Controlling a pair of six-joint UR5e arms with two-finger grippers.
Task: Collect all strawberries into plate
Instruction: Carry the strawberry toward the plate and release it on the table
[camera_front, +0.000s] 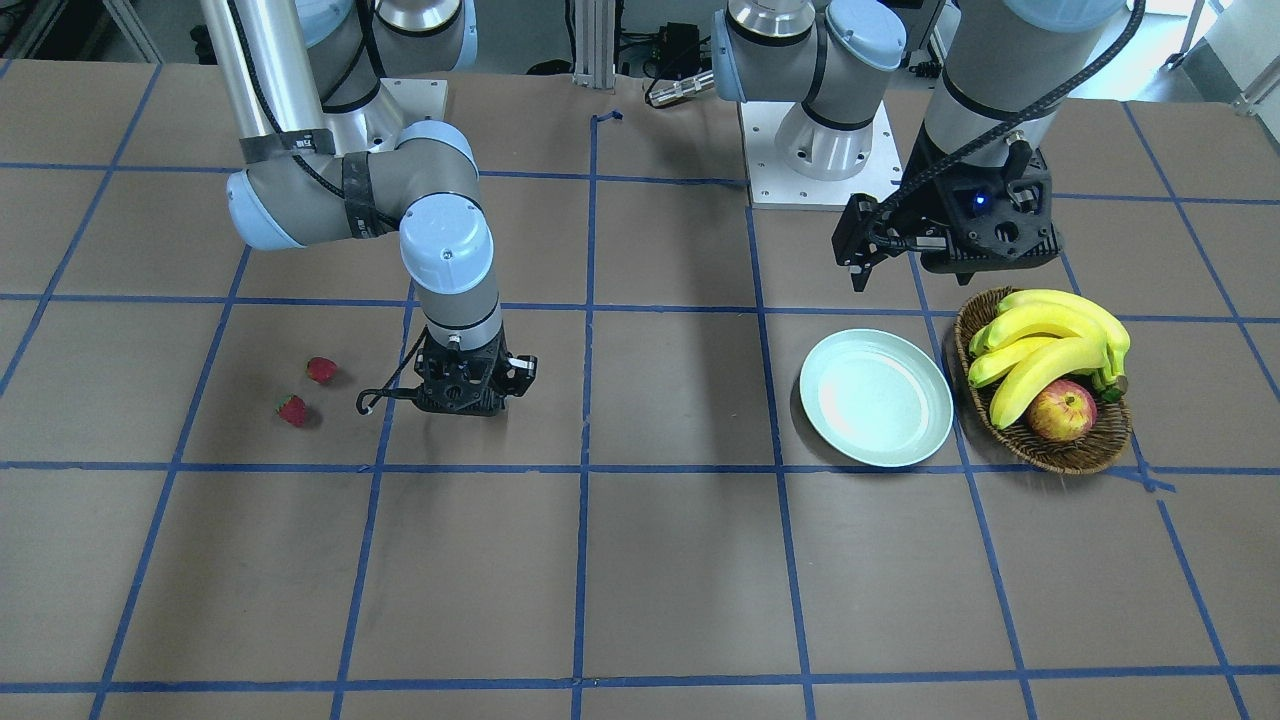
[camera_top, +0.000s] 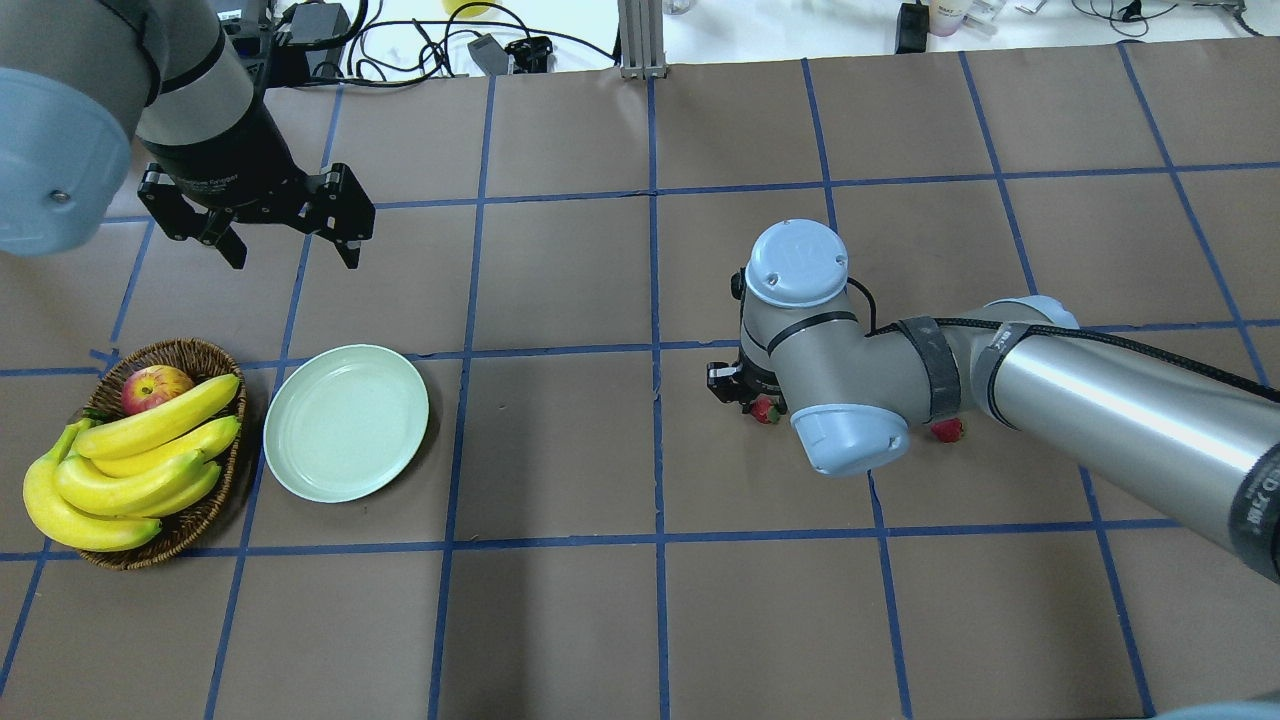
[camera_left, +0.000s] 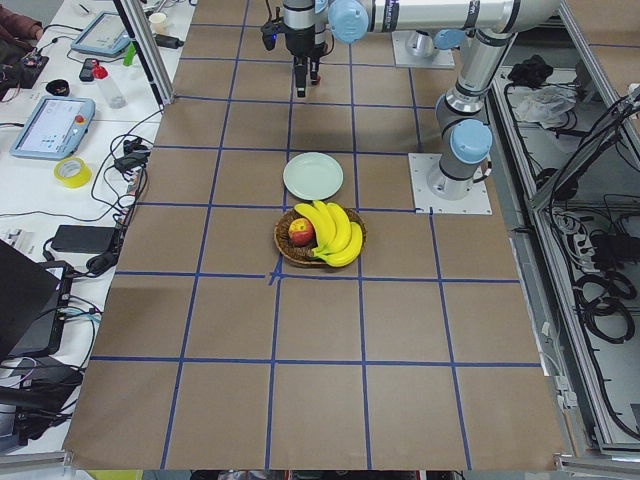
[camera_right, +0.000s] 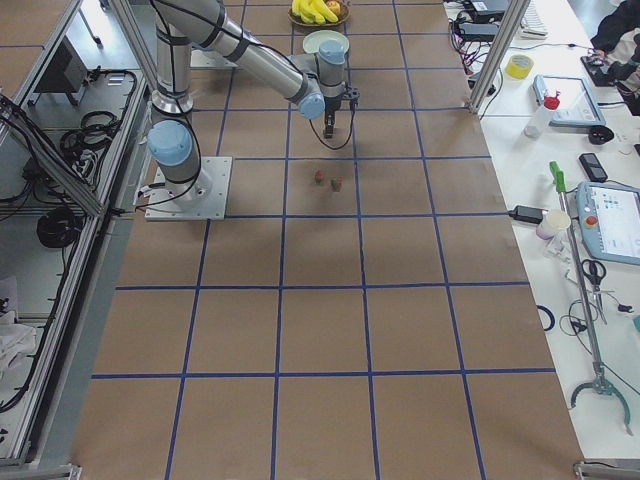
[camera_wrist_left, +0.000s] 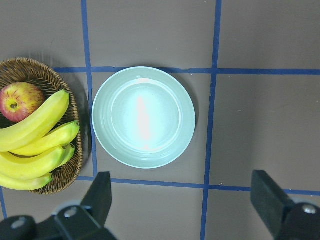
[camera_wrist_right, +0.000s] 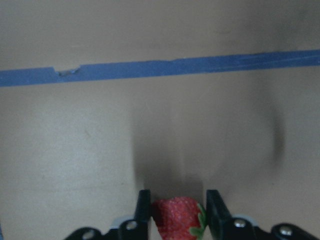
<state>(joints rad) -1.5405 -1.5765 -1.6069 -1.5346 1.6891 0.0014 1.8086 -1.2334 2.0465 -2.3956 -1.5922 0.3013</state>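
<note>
Between the narrow black fingers (camera_wrist_right: 143, 207) of the right gripper (camera_wrist_right: 177, 199), low over the brown paper table (camera_wrist_right: 100, 135), sits one strawberry (camera_wrist_right: 176, 219), pinched on both flanks. Its pebbled skin is soft and its body tapers, so a shallow hold could let it slip free or bruise on the carry to the smooth, shallow mint plate (camera_front: 876, 397), empty and well apart. Two more strawberries (camera_front: 321, 370) lie nearby. The left gripper (camera_wrist_left: 182, 200) hangs spread wide near the plate.
</note>
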